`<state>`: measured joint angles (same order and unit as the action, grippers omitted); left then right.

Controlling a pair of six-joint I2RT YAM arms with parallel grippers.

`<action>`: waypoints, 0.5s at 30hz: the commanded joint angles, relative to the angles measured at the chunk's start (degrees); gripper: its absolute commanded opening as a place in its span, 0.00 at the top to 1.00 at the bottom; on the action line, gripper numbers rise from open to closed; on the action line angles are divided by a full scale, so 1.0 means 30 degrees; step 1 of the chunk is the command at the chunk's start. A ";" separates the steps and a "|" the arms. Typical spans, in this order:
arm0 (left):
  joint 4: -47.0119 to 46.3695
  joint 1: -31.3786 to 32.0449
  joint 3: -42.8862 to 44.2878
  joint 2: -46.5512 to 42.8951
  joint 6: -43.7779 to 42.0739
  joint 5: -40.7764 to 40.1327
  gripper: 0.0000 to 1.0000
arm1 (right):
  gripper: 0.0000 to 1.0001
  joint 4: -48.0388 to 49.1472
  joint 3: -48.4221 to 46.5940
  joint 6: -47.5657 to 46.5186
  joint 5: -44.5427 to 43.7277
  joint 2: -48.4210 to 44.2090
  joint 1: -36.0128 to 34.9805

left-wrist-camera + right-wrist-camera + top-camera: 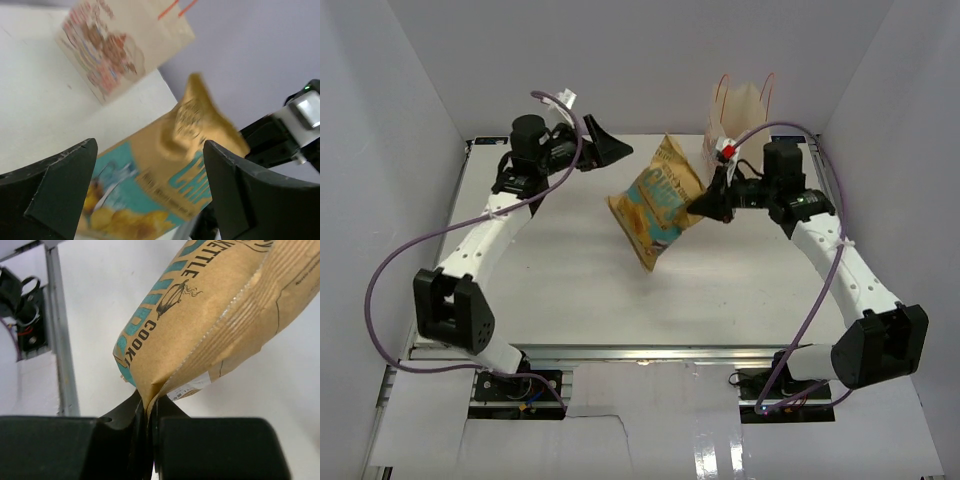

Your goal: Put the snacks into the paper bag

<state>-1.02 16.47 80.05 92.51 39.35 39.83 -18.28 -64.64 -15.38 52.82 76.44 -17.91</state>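
Observation:
A large yellow-and-blue chips bag (655, 200) hangs tilted above the middle of the table. My right gripper (705, 205) is shut on its right edge; in the right wrist view the fingers (148, 407) pinch a fold of the bag (210, 315). To the left of the bag, my left gripper (608, 150) is open and apart from it. In the left wrist view the gripper (150, 145) frames the bag (165, 175) between wide black fingers, touching nothing. The cream paper bag (740, 110) with red-pink handles stands upright at the back right, behind the right gripper, and its printed side (115, 45) faces the left wrist camera.
White enclosure walls close in the table on the left, back and right. A metal rail (60, 340) runs along the table's edge. The right arm's wrist (280, 135) reaches in from the right, beside the chips bag.

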 commanded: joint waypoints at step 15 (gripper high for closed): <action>0.2007 -0.1652 -0.8517 -1.1118 -0.3245 -0.6802 0.02 | 0.92 0.4159 -1.6094 0.0613 -0.6910 0.2874 0.5734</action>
<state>2.09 12.03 56.45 61.47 30.41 22.33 -13.04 -108.03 -15.31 38.13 82.00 -2.59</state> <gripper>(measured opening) 0.978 0.079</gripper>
